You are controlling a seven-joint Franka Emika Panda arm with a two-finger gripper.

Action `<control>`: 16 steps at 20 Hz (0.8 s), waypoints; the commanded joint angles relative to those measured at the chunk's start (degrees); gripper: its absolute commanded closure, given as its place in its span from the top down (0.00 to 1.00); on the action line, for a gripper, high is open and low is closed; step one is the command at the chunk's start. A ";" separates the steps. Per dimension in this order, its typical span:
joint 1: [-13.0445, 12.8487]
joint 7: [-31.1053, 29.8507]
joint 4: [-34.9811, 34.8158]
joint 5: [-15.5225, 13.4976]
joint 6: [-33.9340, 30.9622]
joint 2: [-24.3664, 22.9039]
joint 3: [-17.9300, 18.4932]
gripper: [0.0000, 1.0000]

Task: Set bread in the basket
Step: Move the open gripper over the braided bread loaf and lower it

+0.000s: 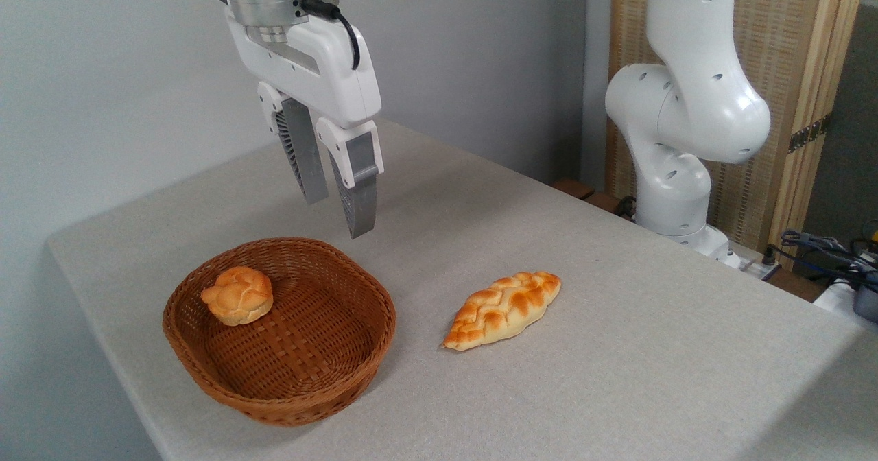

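Note:
The long braided bread (503,309), golden-orange with pointed ends, lies flat on the grey table just right of the basket, apart from it. The oval brown wicker basket (363,351) sits at the table's front left. My gripper (338,216) hangs in the air above the basket's far rim, up and to the left of the bread. Its two grey fingers stand wide apart with nothing between them.
A small round knotted bun (238,295) rests inside the basket at its left side. The white arm base (675,173) stands at the table's far right, with cables (823,252) beside it. A grey wall lies behind the table.

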 commanded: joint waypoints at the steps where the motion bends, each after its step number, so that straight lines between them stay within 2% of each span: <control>1: 0.76 -0.68 -1.72 -0.94 1.88 -0.81 -0.89 1.00; 3: 1.02 -0.77 -1.82 -2.60 1.80 -1.16 -0.80 1.00; 9: 1.11 -0.50 -3.65 -2.17 1.80 -2.21 -0.89 1.00; 13: 1.02 -0.42 -9.80 -1.99 1.88 -6.07 -0.80 1.00; 16: 0.58 -0.06 -15.76 -0.50 3.89 -9.58 -0.80 1.00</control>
